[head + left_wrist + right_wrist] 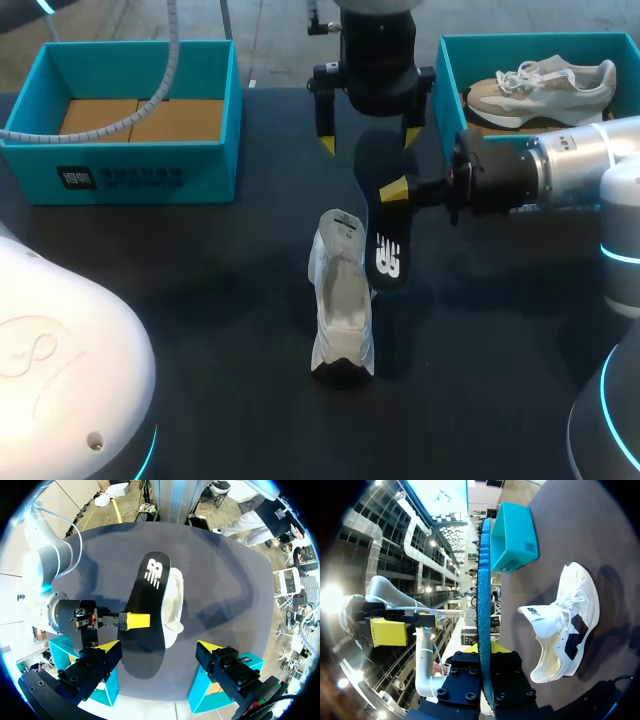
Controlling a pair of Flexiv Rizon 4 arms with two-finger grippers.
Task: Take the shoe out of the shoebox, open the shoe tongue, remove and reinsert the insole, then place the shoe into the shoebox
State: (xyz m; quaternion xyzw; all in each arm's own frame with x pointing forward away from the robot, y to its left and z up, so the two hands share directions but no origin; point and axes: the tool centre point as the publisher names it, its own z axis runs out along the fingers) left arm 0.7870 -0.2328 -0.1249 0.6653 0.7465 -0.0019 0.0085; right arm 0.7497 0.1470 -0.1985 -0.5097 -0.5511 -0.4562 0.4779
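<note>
Black insole (387,255) hangs pinched in your right gripper (395,190), just beside the white shoe (340,310) on the table (200,300), long axes roughly parallel; your left gripper (370,140) hovers spread wide, farther from the shoe
</note>
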